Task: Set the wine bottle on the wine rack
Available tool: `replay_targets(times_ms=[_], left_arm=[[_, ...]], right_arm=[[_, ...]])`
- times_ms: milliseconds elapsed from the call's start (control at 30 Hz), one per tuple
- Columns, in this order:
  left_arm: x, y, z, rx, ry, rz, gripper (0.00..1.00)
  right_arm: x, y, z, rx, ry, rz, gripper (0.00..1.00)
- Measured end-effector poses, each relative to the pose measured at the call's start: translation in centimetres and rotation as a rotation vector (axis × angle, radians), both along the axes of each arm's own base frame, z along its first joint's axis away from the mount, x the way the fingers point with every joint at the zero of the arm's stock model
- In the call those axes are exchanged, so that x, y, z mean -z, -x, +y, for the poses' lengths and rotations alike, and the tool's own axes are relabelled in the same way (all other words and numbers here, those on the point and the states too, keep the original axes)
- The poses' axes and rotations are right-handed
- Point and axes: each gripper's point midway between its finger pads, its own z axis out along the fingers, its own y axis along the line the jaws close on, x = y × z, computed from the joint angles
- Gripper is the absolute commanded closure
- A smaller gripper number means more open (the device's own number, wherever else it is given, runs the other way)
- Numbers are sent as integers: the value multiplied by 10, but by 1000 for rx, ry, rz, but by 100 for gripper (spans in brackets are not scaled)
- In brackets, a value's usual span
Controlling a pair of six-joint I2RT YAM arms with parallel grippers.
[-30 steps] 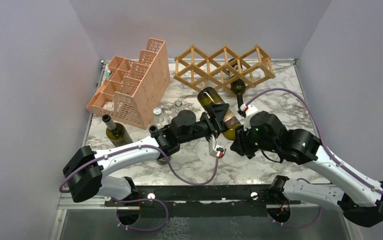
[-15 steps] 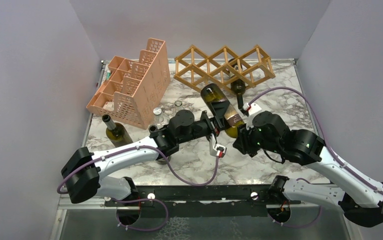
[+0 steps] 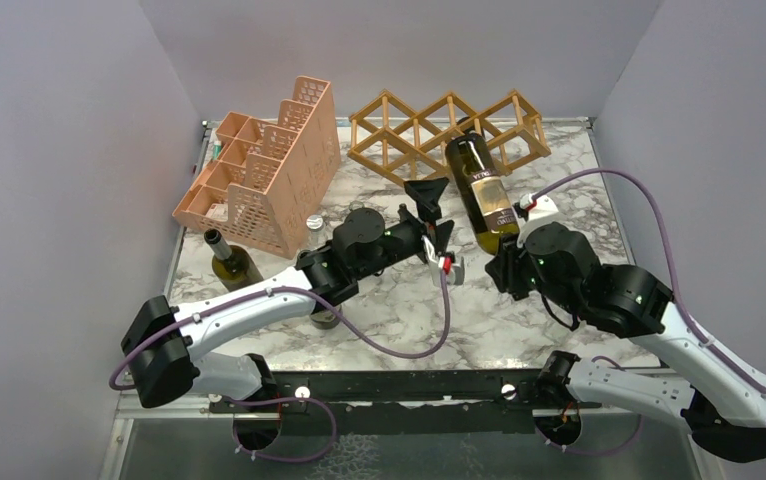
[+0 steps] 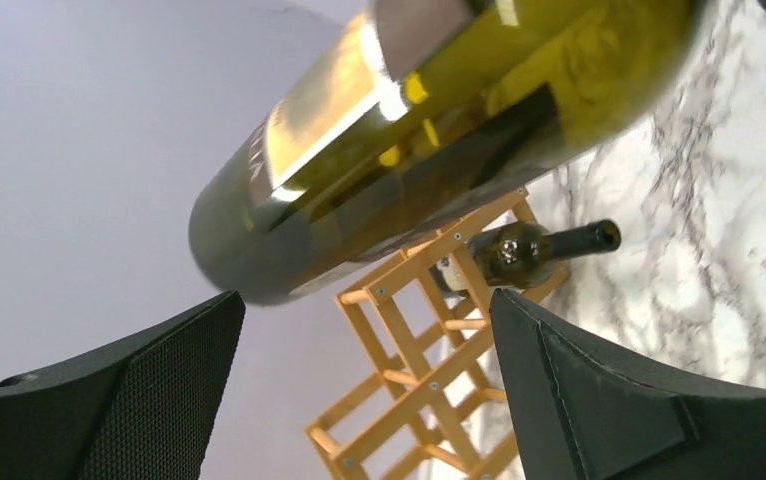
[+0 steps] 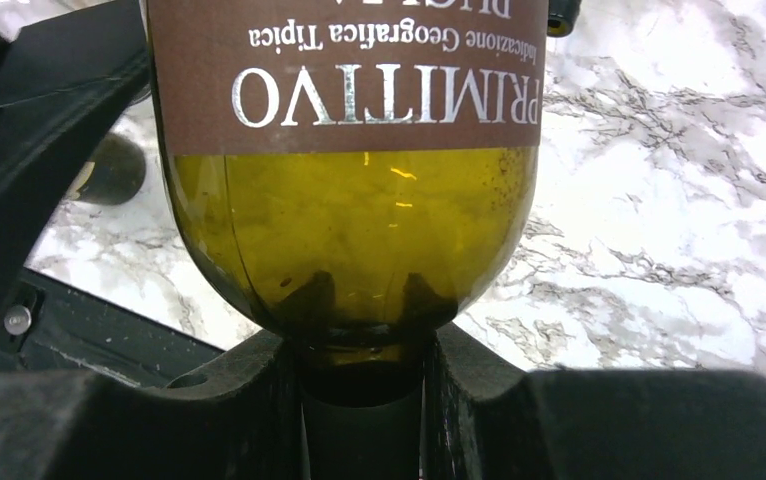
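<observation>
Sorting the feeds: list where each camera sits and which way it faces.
Top external: above and behind, facing down on the table; left arm, right arm, wine bottle, wine rack show.
Left wrist: at that arm's tip, facing past open left fingers toward the rack.
Right wrist: at its arm's tip, facing along right fingers clamping the bottle's neck.
All share the bottle.

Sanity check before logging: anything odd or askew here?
Nothing looks spilled or broken. One oddity: the right gripper holds the wine bottle by the neck alone, heavy base toward the wine rack, and the left gripper sits open beside it, so it may sag.
</observation>
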Motion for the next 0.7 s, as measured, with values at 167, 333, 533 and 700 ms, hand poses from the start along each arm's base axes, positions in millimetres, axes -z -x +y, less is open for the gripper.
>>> replay_targets(times_ms=[167, 333, 533, 700], left_arm=[[-20, -8, 13, -98, 194, 225, 6], [-57, -5, 39, -159, 429, 387, 1], [-90, 19, 73, -113, 703, 561, 1], [-101, 26, 96, -114, 894, 708, 1]], right_arm=[[0, -4, -3, 38, -4, -11, 99], [13, -5, -2, 47, 3, 1, 99], [41, -5, 7, 22, 20, 39, 99], [63, -9, 27, -7, 16, 80, 99]])
